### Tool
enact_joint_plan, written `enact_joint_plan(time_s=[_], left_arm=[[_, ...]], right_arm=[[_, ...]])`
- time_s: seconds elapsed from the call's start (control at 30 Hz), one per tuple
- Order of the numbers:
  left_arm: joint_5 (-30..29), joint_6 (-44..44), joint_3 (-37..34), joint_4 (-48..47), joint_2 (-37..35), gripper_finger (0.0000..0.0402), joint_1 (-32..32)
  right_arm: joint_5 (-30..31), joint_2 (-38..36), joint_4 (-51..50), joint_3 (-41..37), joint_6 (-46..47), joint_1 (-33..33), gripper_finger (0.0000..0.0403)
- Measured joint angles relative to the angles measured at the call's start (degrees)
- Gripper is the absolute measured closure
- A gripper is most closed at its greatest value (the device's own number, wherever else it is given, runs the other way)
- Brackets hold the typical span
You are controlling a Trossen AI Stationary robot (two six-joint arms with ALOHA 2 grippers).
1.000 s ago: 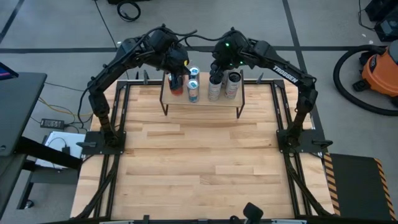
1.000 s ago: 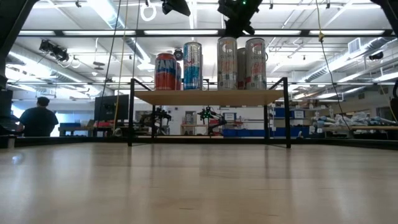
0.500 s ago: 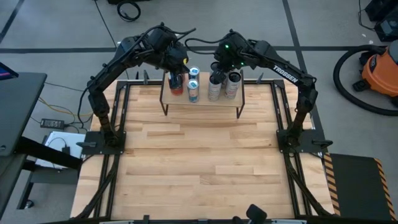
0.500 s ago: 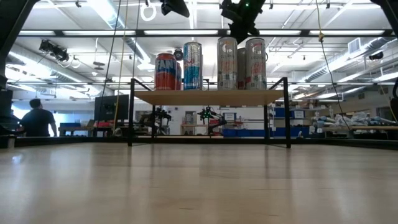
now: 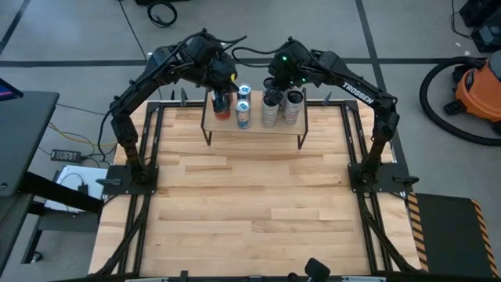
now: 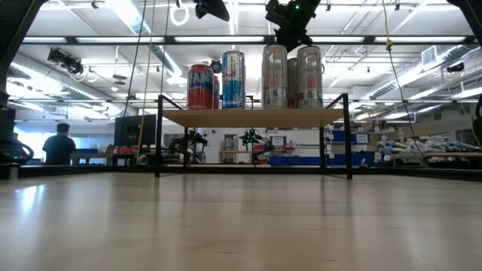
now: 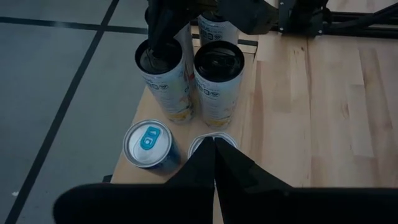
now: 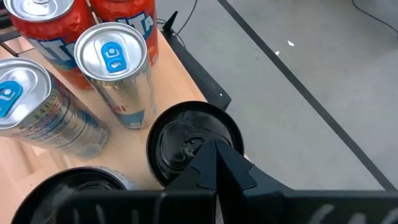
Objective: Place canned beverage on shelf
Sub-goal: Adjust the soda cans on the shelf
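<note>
The shelf (image 5: 254, 128) stands at the table's far middle, its light board (image 6: 252, 118) on thin black legs. On the board stand two red cans (image 5: 221, 106) at its left end, two silver-blue cans (image 5: 243, 113) and tall white cans with black tops (image 5: 270, 110). My left gripper (image 7: 214, 146) hangs shut above the shelf's left end, over the red and silver-blue cans, touching nothing. My right gripper (image 8: 214, 152) is shut, pointing slantwise down at the black top of a tall white can (image 8: 193, 140). My right gripper's shut fingertips (image 8: 211, 155) stand right at the black top (image 7: 158, 56) of one tall white can, coming slantwise from above. Whether they touch it, I cannot tell. The can stands upright on the shelf's board.
The cans stand close together on the board (image 7: 273, 93), with a little bare board between the silver-blue and the white ones. The wooden table (image 5: 250, 204) in front of the shelf is bare. Black frame rails (image 5: 149, 157) run along both table sides. A person (image 6: 59, 143) stands far off in the room.
My right gripper has tipped slightly above the tall white cans and has stayed shut. The cans and the shelf have not moved.
</note>
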Motion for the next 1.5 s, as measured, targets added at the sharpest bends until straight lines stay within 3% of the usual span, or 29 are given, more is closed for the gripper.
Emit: enact_joint_plan(time_s=[0.63,1.0,1.1,1.5], left_arm=[[0.01,0.02,0.00,0.00,0.02,0.0393,0.00],[0.00,0.04,0.00,-0.31,0.02,0.0393,0.00],[0.01,0.04,0.00,-0.35,0.02,0.0393,0.00],[0.00,0.02,0.00,-0.39,0.02,0.0393,0.00]], right_arm=[[-1.35,-0.07,1.01,0.23,-0.06,0.35,0.0398],[-3.15,-0.24,-7.88,7.62,0.35,2.82,0.0398],[-5.40,-0.27,-10.90,7.72,0.65,4.13,0.0398],[-4.49,0.18,-13.33,7.68,2.46,7.38,0.0398]])
